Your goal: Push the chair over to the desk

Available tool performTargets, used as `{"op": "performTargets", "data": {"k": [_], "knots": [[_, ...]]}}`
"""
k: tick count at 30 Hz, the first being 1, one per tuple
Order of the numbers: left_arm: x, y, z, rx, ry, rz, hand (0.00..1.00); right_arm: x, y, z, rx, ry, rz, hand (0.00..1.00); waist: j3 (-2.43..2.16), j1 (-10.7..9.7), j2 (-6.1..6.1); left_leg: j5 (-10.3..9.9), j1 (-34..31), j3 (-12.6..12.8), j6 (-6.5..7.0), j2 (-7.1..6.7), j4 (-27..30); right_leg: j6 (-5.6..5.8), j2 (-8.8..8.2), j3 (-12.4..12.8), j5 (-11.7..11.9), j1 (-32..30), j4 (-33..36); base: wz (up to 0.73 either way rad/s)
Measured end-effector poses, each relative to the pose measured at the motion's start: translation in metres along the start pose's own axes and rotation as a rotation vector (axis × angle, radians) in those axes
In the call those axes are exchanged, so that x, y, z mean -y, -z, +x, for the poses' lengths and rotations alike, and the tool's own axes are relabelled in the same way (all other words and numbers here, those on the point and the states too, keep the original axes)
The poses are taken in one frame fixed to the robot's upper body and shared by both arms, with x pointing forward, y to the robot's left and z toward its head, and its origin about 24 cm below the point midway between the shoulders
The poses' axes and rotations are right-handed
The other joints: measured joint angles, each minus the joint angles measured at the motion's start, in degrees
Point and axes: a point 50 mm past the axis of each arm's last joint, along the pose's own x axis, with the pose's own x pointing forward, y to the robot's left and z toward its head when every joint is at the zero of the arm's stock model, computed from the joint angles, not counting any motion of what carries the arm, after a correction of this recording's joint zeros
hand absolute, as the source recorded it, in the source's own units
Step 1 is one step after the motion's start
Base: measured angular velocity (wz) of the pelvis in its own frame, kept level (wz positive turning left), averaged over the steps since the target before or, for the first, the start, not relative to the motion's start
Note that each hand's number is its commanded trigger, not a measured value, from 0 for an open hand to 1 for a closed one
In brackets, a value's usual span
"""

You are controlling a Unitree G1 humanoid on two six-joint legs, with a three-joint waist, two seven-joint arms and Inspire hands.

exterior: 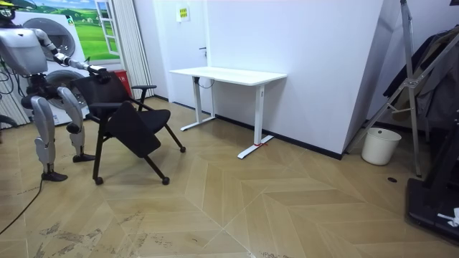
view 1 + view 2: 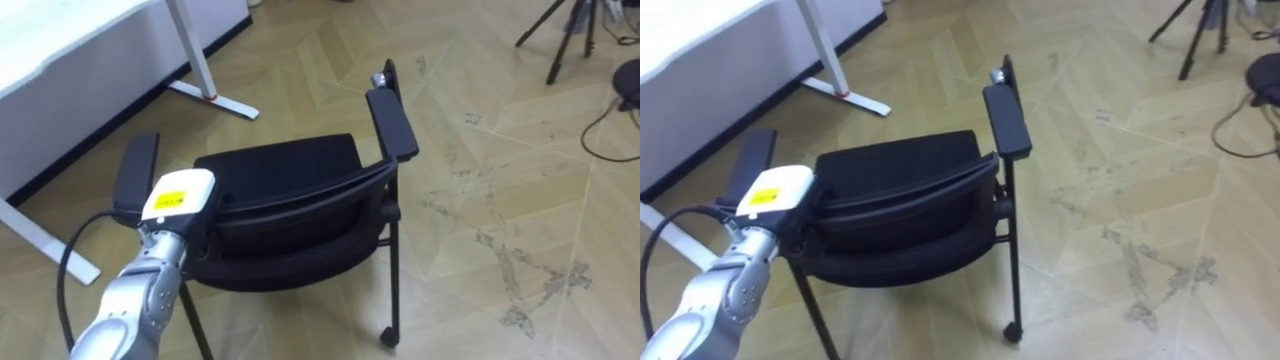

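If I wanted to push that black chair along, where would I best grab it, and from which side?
Probably the top edge of the backrest, coming from behind the chair. That edge is a long, high bar facing the robot, the seat points away, and the legs end in wheels, so a shove there should roll it. The robot's left hand is at that edge's left end.

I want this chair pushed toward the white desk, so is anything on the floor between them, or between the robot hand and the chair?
Nothing visible. The left robot hand is at the backrest of the chair, and in the room view the floor between chair and white desk lies bare up to the desk's legs.
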Motion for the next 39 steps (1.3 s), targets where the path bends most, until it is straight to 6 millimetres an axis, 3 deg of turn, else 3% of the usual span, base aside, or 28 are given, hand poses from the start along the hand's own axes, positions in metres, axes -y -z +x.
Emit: {"op": "performTargets", "data": {"k": [4,9,15,19,25,32,34,39], "knots": [[-0.007,-0.001,0.002,0.014,-0.020,0.013,1.00,-0.018,-0.075,-0.013,0.313,0.043,-0.004,0.00,-0.05,-0.3,-0.20,-1.4,-2.4,0.0,0.36,0.60,3.2,0.15,0.28,0.1,-0.1,-1.3,1.6,0.04],[-0.008,-0.001,0.001,0.018,-0.024,0.014,1.00,-0.049,-0.120,-0.042,0.589,0.050,-0.108,0.00,-0.20,0.5,0.05,-1.4,-2.6,0.7,0.39,0.71,3.1,0.22,0.18,0.9,-0.2,-2.4,2.5,-0.07],[-0.008,-0.002,0.002,0.024,-0.022,0.014,1.00,-0.093,-0.150,-0.095,0.958,-0.023,-0.315,0.00,0.09,1.5,-0.28,-1.4,-1.7,1.4,0.37,0.72,2.2,0.19,0.09,1.8,-0.6,-2.8,3.2,-0.08],[-0.007,-0.004,0.002,0.038,-0.021,0.015,1.00,-0.117,-0.154,-0.126,1.133,-0.090,-0.406,0.00,0.12,2.7,-0.22,-1.4,-0.9,2.2,0.34,0.72,1.2,0.19,0.06,2.4,-0.6,-2.8,3.3,-0.08],[-0.008,-0.013,0.005,0.079,-0.024,0.022,1.00,-0.146,-0.141,-0.152,1.273,-0.218,-0.575,0.00,0.25,5.5,-0.11,-1.4,-0.6,3.0,0.29,0.80,0.7,0.18,-0.01,2.9,-0.6,-3.1,3.4,-0.05],[-0.009,-0.023,0.008,0.127,-0.022,0.035,1.00,-0.175,-0.122,-0.170,1.356,-0.365,-0.756,0.00,0.43,7.4,-0.25,-1.4,-0.5,2.9,0.28,0.80,0.5,0.14,-0.01,2.4,-0.6,-2.7,3.2,0.02],[-0.010,-0.026,0.009,0.147,-0.021,0.042,1.00,-0.183,-0.111,-0.174,1.376,-0.421,-0.831,0.00,0.93,8.2,-0.46,-1.4,0.3,3.0,0.27,0.80,0.1,0.14,-0.02,2.0,-0.6,-2.1,3.2,0.00],[-0.012,-0.030,0.010,0.172,-0.029,0.050,1.00,-0.194,-0.094,-0.179,1.387,-0.515,-0.950,0.00,0.84,8.7,-0.30,-1.3,0.3,3.0,0.19,0.72,-0.2,0.15,-0.22,0.3,-0.6,-2.1,3.2,0.04]]}}
